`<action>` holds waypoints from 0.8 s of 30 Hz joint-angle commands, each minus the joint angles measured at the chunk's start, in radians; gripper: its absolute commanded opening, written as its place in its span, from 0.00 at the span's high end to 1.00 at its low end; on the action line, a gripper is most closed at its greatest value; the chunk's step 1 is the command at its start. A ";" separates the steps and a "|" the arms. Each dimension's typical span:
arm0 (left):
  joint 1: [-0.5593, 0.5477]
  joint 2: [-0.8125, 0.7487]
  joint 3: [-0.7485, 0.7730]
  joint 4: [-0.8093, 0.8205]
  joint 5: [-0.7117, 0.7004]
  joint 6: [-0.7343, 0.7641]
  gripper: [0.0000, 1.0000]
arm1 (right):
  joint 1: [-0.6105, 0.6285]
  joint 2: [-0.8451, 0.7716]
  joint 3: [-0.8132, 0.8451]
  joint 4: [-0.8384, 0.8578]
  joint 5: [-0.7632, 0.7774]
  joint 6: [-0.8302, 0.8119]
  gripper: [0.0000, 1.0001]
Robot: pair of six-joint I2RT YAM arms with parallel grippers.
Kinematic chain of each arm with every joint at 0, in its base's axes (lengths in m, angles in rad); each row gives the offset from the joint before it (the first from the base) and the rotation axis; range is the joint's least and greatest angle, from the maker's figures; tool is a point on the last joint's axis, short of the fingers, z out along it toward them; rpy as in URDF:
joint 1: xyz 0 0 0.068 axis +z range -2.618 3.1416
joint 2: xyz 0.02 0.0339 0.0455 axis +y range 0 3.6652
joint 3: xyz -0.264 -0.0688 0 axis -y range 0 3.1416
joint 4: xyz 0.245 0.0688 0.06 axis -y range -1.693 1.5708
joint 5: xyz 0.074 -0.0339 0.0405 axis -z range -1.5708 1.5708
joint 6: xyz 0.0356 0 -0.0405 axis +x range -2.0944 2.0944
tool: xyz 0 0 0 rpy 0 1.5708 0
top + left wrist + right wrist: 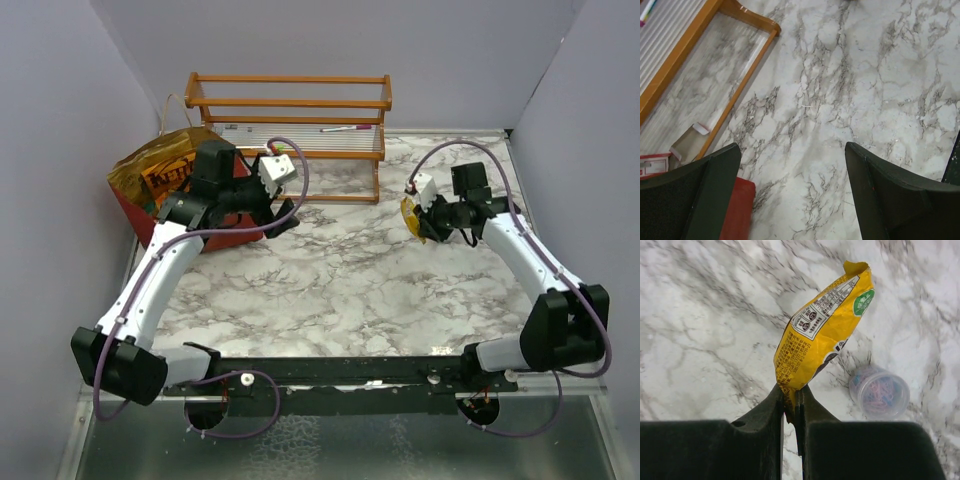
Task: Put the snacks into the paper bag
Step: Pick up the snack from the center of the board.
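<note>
Pinching the lower edge of a yellow snack packet, our right fingers sit almost together, with the packet sticking out past their tips over the bench. Our left fingers gape wide, just beside the red paper bag.

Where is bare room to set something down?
The marble table's middle, in front of the wooden rack, is bare. Crowded: the far left, with paper bag and left gripper; and around the small cup near the yellow packet in the right gripper.
</note>
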 commanded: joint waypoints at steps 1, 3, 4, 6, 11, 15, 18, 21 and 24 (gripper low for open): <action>-0.058 0.035 0.017 -0.053 0.099 0.134 0.14 | 0.009 -0.095 0.076 -0.134 -0.260 -0.116 0.96; -0.086 0.053 0.046 -0.104 0.149 0.197 0.16 | 0.012 -0.121 0.109 -0.184 -0.323 -0.156 0.96; -0.100 0.060 0.055 -0.123 0.174 0.221 0.16 | 0.014 -0.133 0.128 -0.211 -0.358 -0.177 0.96; -0.126 0.069 0.087 -0.132 0.188 0.240 0.17 | 0.017 -0.160 0.163 -0.254 -0.425 -0.202 0.96; -0.188 0.092 0.113 -0.132 0.198 0.291 0.18 | 0.028 -0.227 0.203 -0.242 -0.596 -0.178 0.96; -0.196 0.119 0.178 -0.147 0.281 0.322 0.18 | 0.040 -0.265 0.229 -0.213 -0.696 -0.162 0.99; -0.200 0.145 0.234 -0.143 0.323 0.317 0.17 | 0.045 -0.302 0.231 -0.153 -0.753 -0.121 0.99; -0.205 0.174 0.290 -0.134 0.345 0.300 0.17 | 0.055 -0.317 0.249 -0.125 -0.809 -0.097 0.99; -0.205 0.192 0.323 -0.097 0.375 0.253 0.17 | 0.064 -0.318 0.269 -0.120 -0.846 -0.092 0.99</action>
